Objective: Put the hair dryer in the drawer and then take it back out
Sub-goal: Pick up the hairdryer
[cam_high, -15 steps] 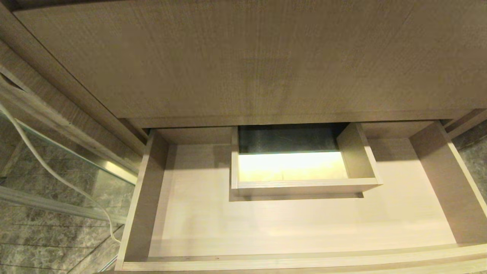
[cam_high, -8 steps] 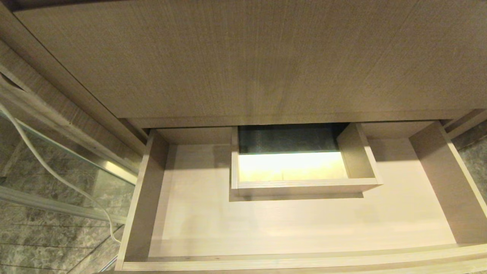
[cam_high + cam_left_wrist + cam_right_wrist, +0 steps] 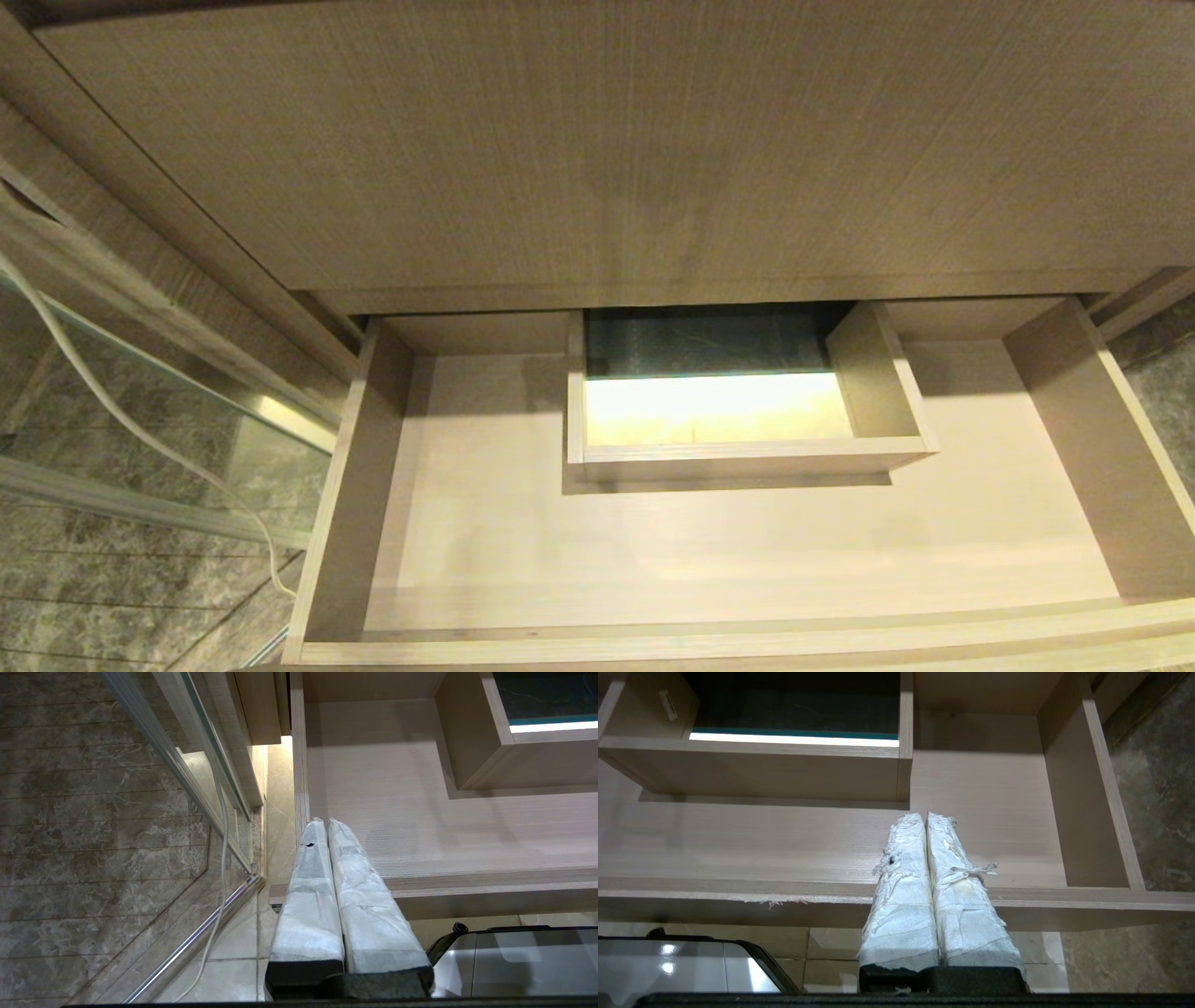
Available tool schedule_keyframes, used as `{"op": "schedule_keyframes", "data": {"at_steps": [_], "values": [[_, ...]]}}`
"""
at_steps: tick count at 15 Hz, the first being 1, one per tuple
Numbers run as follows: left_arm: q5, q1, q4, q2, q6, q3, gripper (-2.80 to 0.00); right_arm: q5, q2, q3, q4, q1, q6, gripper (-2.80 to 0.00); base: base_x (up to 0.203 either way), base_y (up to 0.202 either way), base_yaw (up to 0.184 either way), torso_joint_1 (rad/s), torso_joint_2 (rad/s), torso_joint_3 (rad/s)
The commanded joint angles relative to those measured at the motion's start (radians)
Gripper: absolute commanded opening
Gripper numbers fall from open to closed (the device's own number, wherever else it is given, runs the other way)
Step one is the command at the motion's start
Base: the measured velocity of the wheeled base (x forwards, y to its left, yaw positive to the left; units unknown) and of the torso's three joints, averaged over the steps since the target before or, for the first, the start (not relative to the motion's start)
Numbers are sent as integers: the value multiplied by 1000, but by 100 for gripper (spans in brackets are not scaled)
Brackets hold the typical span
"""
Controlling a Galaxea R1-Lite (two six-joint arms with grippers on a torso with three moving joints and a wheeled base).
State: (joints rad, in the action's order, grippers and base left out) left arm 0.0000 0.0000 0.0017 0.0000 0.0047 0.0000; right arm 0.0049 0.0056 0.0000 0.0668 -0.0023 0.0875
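Looking down from my head, I am seeing the tall wood-grain panel front [image 3: 616,140] filling the upper part of the view, and under it the drawer [image 3: 345,504] standing pulled open, its pale floor bare around the boxed cutout [image 3: 747,457] in the middle. The hair dryer is showing in none of my views, neither in the drawer nor in my jaws, so I cannot say where it is lying. I am judging that I am either before the placing or after the taking out; nothing here is settling which. If the dryer is not yet stowed, the next move is calling for finding it outside these views, gripping its barrel or handle, and bringing it over the low front rim onto the open floor beside the cutout, with the cord kept clear of the rim. My head view is showing neither arm. My wrist views are adding them: my left gripper [image 3: 322,823] is hanging near the drawer's left front corner with its jaws pressed together on nothing, and my right gripper [image 3: 924,816] is hanging over the front rim toward the right half, jaws likewise pressed together and empty. The left wrist view is also showing the glass panel [image 3: 154,746] and a thin white cable [image 3: 224,826] trailing over the marble floor [image 3: 84,826].
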Motion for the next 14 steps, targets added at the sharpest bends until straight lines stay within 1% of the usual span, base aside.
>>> {"op": "schedule_keyframes", "data": {"at_steps": [1, 14], "values": [[0, 0, 0, 0, 0, 1, -280, -3, -7, 2, 4, -1, -14, -280, 0, 0, 0, 0, 0, 0], [0, 0, 0, 0, 0, 2, -280, -5, -7, 2, 4, -1, -9, -280, 0, 0, 0, 0, 0, 0]]}}
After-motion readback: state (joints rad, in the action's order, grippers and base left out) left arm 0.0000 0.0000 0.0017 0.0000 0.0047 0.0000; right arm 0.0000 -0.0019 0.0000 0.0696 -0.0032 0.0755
